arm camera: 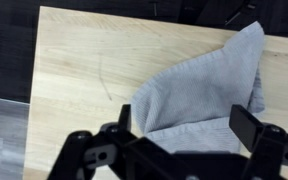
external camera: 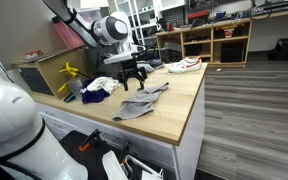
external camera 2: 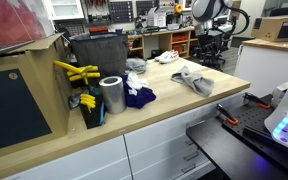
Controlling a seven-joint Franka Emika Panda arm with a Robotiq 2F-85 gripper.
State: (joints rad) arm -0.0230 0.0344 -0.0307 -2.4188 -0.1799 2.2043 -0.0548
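Observation:
My gripper (arm camera: 184,118) is open and empty, hovering above a crumpled grey cloth (arm camera: 199,85) on a light wooden table (arm camera: 79,70). In the wrist view the cloth lies between and beyond the two black fingers. In both exterior views the gripper (external camera: 133,72) (external camera 2: 206,45) hangs a little above the table over the grey cloth (external camera: 142,100) (external camera 2: 194,79), apart from it.
A dark blue cloth (external camera 2: 137,95) and a white cloth (external camera: 102,84) lie further along the table. A metal can (external camera 2: 111,95), yellow tools (external camera 2: 76,72) and a dark bin (external camera 2: 96,50) stand nearby. A pair of white shoes (external camera: 183,65) lies at the table's far end.

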